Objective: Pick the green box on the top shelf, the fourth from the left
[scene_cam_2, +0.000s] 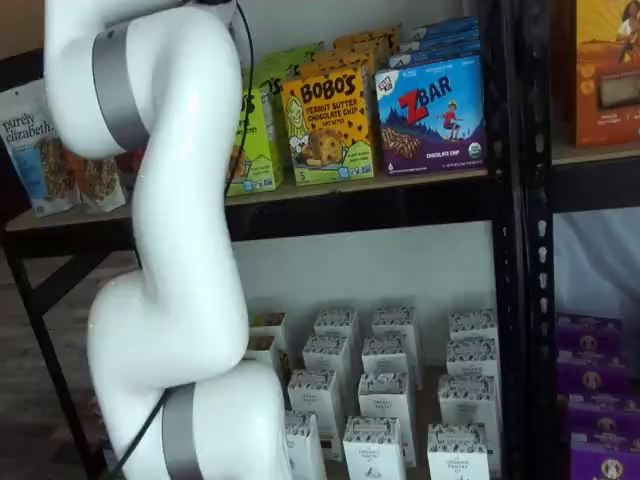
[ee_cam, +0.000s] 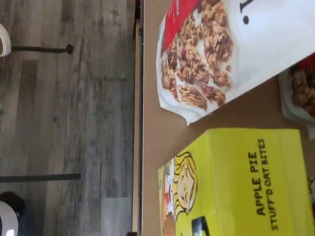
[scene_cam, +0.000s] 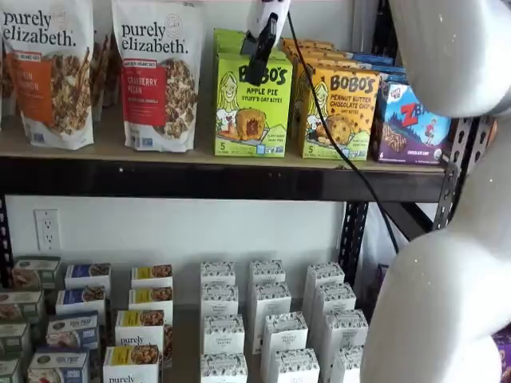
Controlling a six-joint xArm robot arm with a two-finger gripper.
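Two packages fill most of the wrist view: the green box (ee_cam: 241, 182), showing its cartoon girl and "APPLE PIE STUFF'D OAT BITES", lies close beside a white granola bag (ee_cam: 216, 54) on the tan board of the top shelf (ee_cam: 150, 137), with grey plank floor (ee_cam: 64, 118) beyond the shelf edge. We see none of the hand's fingers here, and both packages are cut off by the frame. In a shelf view the green box (scene_cam: 254, 108) stands upright at the front of the top shelf (scene_cam: 200, 177), between a purely elizabeth cranberry pecan bag (scene_cam: 158, 72) and the yellow-orange peanut butter box (scene_cam: 342, 112), with the blue ZBar box (scene_cam: 411, 124) further along. The hand (scene_cam: 261, 57) hangs from above in front of the box's upper face; it shows as a dark shape without a clear gap, so the pictures alone do not settle it, though we take it as spread wide and holding nothing. Small white cartons (scene_cam: 271, 319) crowd the lower shelf. In a shelf view the white arm (scene_cam_2: 170, 240) hides most of the green box (scene_cam_2: 255, 140), and the hand is not visible.
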